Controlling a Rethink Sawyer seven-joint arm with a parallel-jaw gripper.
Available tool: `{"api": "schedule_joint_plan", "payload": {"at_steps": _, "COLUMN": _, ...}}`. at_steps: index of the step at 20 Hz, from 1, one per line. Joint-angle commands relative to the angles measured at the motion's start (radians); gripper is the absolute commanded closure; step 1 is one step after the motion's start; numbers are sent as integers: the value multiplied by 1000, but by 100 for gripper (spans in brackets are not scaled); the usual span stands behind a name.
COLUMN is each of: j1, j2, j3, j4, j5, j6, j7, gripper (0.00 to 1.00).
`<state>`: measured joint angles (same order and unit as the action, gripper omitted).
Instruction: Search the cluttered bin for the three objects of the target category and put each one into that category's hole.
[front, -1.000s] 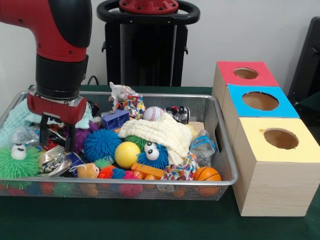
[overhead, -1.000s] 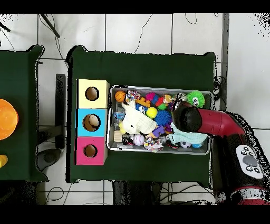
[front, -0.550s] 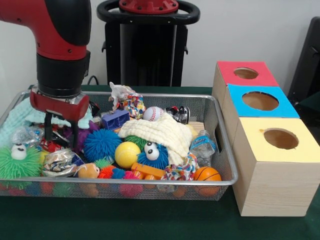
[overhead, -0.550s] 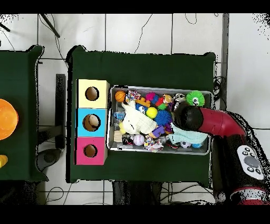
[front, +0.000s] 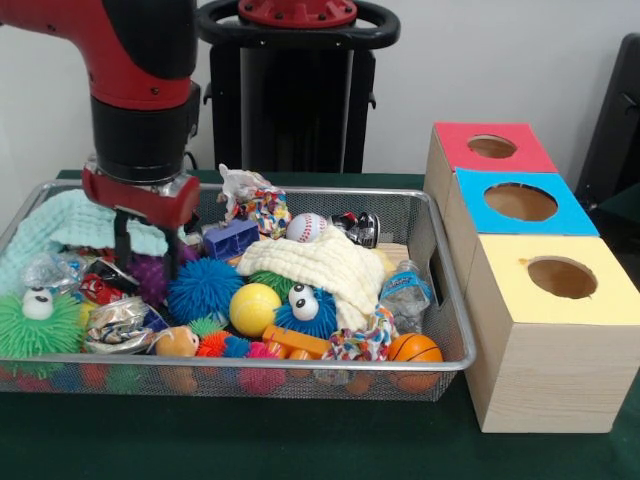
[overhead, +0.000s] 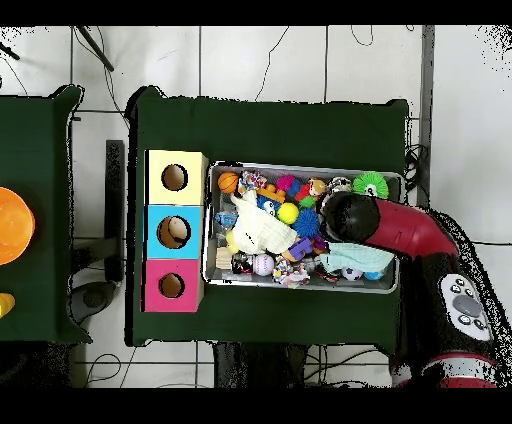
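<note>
Gripper (front: 145, 247) over purple spiky ball (front: 150, 275) in bin (front: 440, 262) — fingers' state unclear.

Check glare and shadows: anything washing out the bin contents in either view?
Front view: lighting is even and soft; only small highlights on the crinkled foil wrapper and the wire bin's rim, and the arm throws little shadow around the pincer. Overhead view: the arm covers the bin's right part, and the toys are too small to judge glare.
</note>
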<state>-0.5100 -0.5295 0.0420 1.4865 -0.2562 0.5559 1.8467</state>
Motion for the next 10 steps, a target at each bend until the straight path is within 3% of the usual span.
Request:
{"api": "schedule_joint_plan", "payload": {"at_steps": 1, "j1": 99, "j2": 128, "j3": -12, "j4": 19, "j5": 51, "j6": 21, "j7": 218, "gripper": 0}}
{"api": "schedule_joint_plan", "payload": {"at_steps": 6, "j1": 95, "j2": 236, "j3": -2, "j4": 10, "j5": 123, "j6": -270, "j7": 326, "gripper": 0}}
{"api": "schedule_joint_plan", "payload": {"at_steps": 10, "j1": 125, "j2": 268, "j3": -16, "j4": 4, "j5": 161, "j6": -315, "j7": 317, "gripper": 0}}
